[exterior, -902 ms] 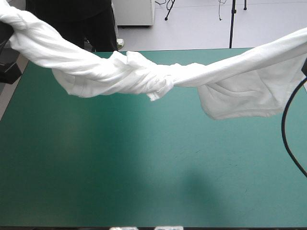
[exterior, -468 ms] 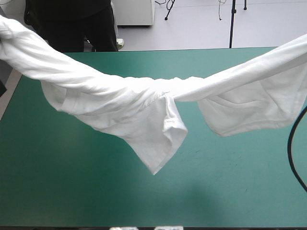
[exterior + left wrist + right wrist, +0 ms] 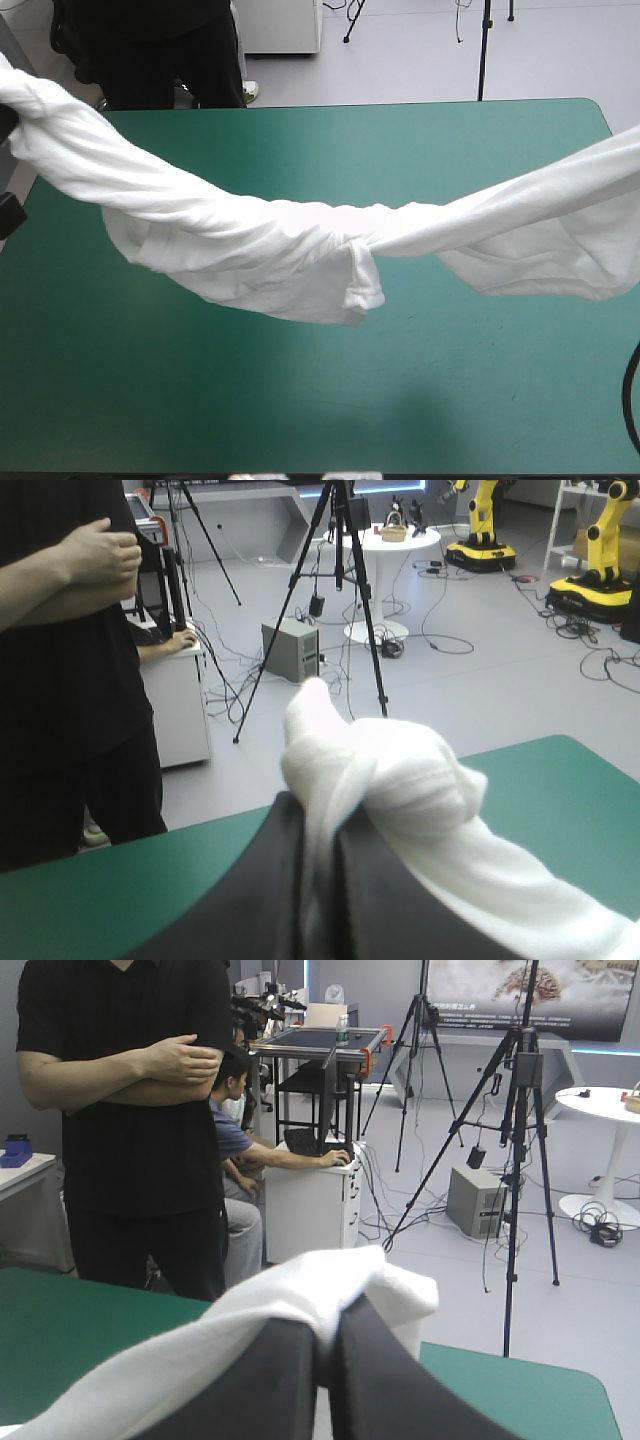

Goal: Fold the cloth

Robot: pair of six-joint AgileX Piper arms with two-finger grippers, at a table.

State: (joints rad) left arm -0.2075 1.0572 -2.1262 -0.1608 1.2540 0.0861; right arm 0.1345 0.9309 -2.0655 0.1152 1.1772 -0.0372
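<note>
The white T-shirt (image 3: 300,245) hangs in the air as a twisted rope stretched across the table from the left edge to the right edge, sagging in the middle. A sleeve (image 3: 362,285) and loose folds droop under it, above the teal-green cover. In the left wrist view, my left gripper (image 3: 318,820) is shut on a bunched end of the T-shirt (image 3: 400,780). In the right wrist view, my right gripper (image 3: 325,1345) pinches the other end of the T-shirt (image 3: 300,1290). Both arms are raised; neither gripper shows clearly in the high view.
The teal-green table cover (image 3: 300,400) lies bare beneath the hanging shirt, with a faint shadow on it. The table's far right corner (image 3: 595,102) shows beyond the cloth.
The stretched shirt has sunk lower and nearer in the high view. A flap dropped from the twisted middle, then drew up shorter. Both ends stay held.
</note>
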